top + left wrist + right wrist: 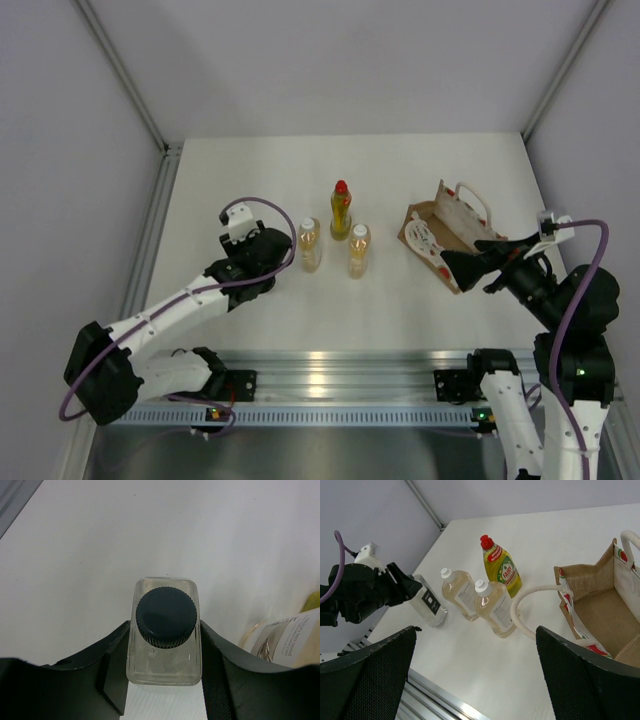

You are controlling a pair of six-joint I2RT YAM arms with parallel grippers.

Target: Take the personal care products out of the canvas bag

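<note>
Our left gripper (164, 647) clamps the clear flat-sided bottle with ribbed dark-grey cap (165, 666) — our right gripper (476, 680) gapes wide.

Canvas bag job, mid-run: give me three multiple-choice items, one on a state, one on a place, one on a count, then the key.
1. The right gripper by the canvas bag has its fingers:
A) open and empty
B) shut on the bag
C) shut on a bottle

2. The clear bottle is:
A) inside the bag
B) between the left gripper's fingers
C) lying by the right arm's base

3. Bottles standing ungripped on the table:
A) one
B) three
C) five

Key:
1 A, a wide gap shows between its fingers in the right wrist view.
2 B, the fingers press both its sides.
3 B, one yellow bottle and two amber bottles.
</note>
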